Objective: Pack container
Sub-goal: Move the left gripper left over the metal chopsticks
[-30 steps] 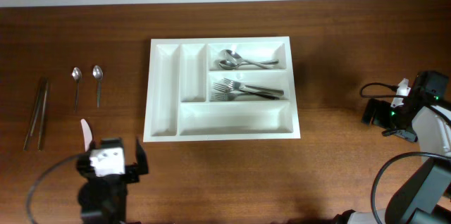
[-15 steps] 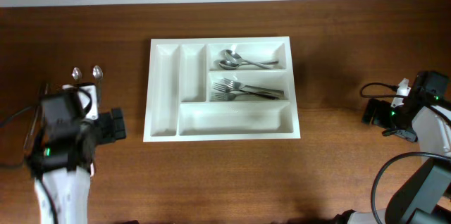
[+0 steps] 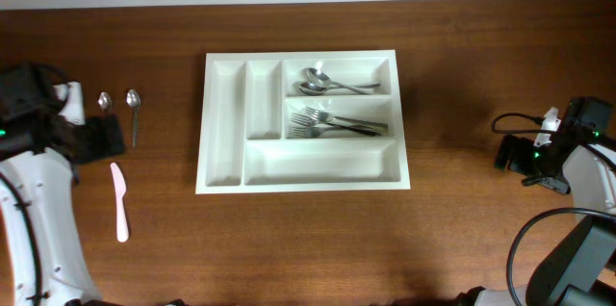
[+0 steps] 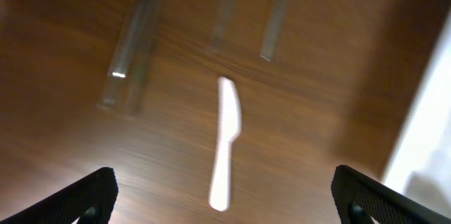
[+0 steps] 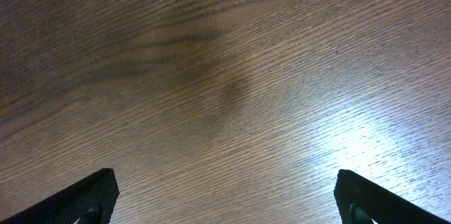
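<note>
The container (image 3: pixel 223 125) is a large white tray at the table's middle. Its upper right compartment holds spoons (image 3: pixel 332 82), and the one below it holds forks (image 3: pixel 337 123). The other compartments are bare. Left of it on the wood lie two small spoons (image 3: pixel 134 114) and a white knife (image 3: pixel 119 200). My left gripper (image 3: pixel 108 139) hovers open beside the spoons, holding nothing. In the left wrist view the knife (image 4: pixel 227 125) lies between the wide fingers of the gripper (image 4: pixel 225 197), with chopsticks (image 4: pixel 134 48) and the spoons (image 4: pixel 278 13) beyond. My right gripper (image 3: pixel 510 152) is open at the far right.
The right wrist view shows only bare wood under the open right gripper (image 5: pixel 225 196). A black cable (image 3: pixel 515 120) loops near the right arm. The left arm's white body (image 3: pixel 38 210) runs along the table's left edge.
The left arm swung from the front edge up to the far left, uncovering the white knife and hiding the chopsticks from overhead. The right arm stayed still.
</note>
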Controlling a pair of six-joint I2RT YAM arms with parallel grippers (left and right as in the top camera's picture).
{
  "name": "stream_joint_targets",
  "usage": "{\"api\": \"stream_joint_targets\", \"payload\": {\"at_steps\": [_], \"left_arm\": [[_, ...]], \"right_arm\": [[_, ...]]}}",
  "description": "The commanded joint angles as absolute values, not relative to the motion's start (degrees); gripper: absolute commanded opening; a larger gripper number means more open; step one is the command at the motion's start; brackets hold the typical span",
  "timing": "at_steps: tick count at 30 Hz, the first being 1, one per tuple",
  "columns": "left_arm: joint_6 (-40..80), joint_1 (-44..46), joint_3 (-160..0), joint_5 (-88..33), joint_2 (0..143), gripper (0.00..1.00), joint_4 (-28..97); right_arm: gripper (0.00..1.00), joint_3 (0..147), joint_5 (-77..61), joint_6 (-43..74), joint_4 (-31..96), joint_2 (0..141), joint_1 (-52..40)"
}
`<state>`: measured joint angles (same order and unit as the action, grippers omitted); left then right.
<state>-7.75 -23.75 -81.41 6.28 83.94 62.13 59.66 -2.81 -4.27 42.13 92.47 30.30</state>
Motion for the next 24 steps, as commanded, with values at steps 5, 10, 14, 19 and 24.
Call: {"api": "stream_joint_targets", "payload": {"at_steps": [5, 10, 14, 19, 24], "left_arm": [[-15.35, -28.38, -84.31, 10.13, 84.44, 0.99, 59.88], [-22.74, -30.37, -85.25, 10.0, 85.69, 0.99, 60.4], [-24.4, -33.23, -91.66, 8.21, 91.64, 0.99, 65.43], [-28.23, -35.55, -105.32, 4.58, 103.15, 0.99, 74.04], [-28.18, -35.29, -109.89, 3.84, 109.97, 0.99, 68.64]], "right_arm": [[0.99, 59.53, -2.31, -3.57, 42.15, 91.5, 30.41], [0.99, 59.53, -2.31, -3.57, 42.15, 91.5, 30.41], [0.99, 59.53, -2.31, -3.57, 42.15, 91.5, 30.41], [0.99, 59.53, -2.31, -3.57, 42.15, 91.5, 30.41], [0.99, 59.53, -2.31, -3.57, 42.15, 91.5, 30.41]]}}
